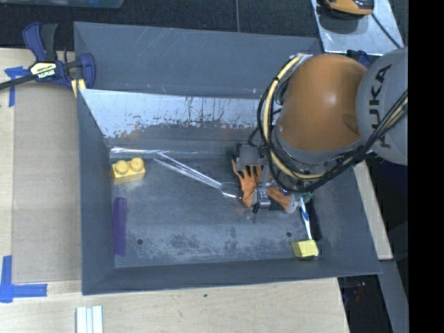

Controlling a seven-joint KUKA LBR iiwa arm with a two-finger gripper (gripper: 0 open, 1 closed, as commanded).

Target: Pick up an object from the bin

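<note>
Now my end effector hangs low, right of the middle of the bin. I cannot tell whether it is wide or narrow. The nearest thing is a clear plastic spoon, lying slantwise with its near end just beside me. To pick it well, I judge I should centre across its thin shaft, descend straight, and close gently so it doesn't skid. A small yellow block lies near right, apart.
</note>
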